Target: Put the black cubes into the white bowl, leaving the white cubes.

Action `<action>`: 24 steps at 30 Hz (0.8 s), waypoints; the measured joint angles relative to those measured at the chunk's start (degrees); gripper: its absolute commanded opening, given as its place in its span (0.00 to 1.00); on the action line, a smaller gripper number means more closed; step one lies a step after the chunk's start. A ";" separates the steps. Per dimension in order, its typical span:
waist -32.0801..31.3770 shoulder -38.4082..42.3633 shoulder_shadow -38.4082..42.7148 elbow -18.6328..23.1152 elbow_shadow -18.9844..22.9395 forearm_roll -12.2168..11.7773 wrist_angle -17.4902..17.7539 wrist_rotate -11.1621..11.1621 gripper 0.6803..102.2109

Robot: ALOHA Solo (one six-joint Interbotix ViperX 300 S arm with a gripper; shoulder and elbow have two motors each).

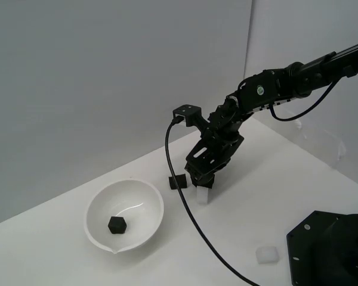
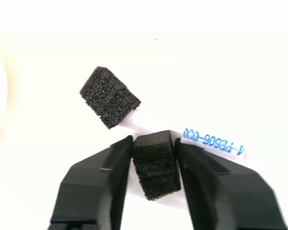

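Observation:
The white bowl [image 1: 144,196] sits on the exterior view's left with one black cube [image 1: 117,224] inside it. My gripper [image 1: 200,181] reaches down to the table to the right of the bowl. In the wrist view the gripper [image 2: 153,140] is shut on a black cube [image 2: 155,167], both fingers pressed against its sides. A second black cube [image 2: 109,97] lies loose just ahead of the fingertips; in the exterior view this cube [image 1: 178,182] sits beside the gripper. A white cube with a blue printed label [image 2: 215,143] rests against one finger, and a white cube [image 1: 203,195] shows under the gripper.
Another white cube [image 1: 267,255] lies near the front, close to a black base block [image 1: 328,250] at the exterior view's lower right. The arm's cable [image 1: 194,220] trails across the table between bowl and base. A wall rises behind the table.

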 measured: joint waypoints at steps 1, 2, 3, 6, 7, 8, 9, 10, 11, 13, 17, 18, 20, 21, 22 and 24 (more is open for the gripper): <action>0.00 -0.09 0.00 0.00 0.00 0.00 0.00 0.00 0.37; 0.00 0.00 0.00 0.00 0.00 0.00 0.00 0.00 0.37; 0.00 0.00 0.00 0.00 0.00 0.00 0.35 0.00 0.37; 0.09 0.09 0.09 0.00 0.00 0.00 0.79 0.00 0.35; 0.09 0.26 0.26 0.00 0.00 0.00 0.88 0.00 0.34; 0.09 0.35 0.35 0.00 0.00 0.00 0.88 0.00 0.34; 0.26 0.70 0.70 0.00 0.00 0.00 1.32 0.00 0.33; 0.53 1.05 1.05 0.00 0.00 0.00 1.67 0.00 0.33; 0.79 1.58 1.58 0.00 0.00 0.00 1.76 0.00 0.33; 1.23 2.64 2.64 0.00 0.00 0.09 2.64 0.09 0.33; 2.20 5.36 5.45 0.00 0.00 0.09 4.13 0.09 0.33; 2.29 6.06 6.15 0.00 0.00 0.09 4.57 0.09 0.33; 2.64 7.47 7.47 0.00 0.00 0.18 5.63 0.26 0.33; 2.55 8.26 8.35 0.00 0.00 0.18 6.15 0.18 0.33; 2.55 9.32 9.32 -0.09 0.00 0.18 6.59 0.18 0.33; 2.37 10.90 10.90 -0.26 -0.35 0.00 7.56 0.18 0.33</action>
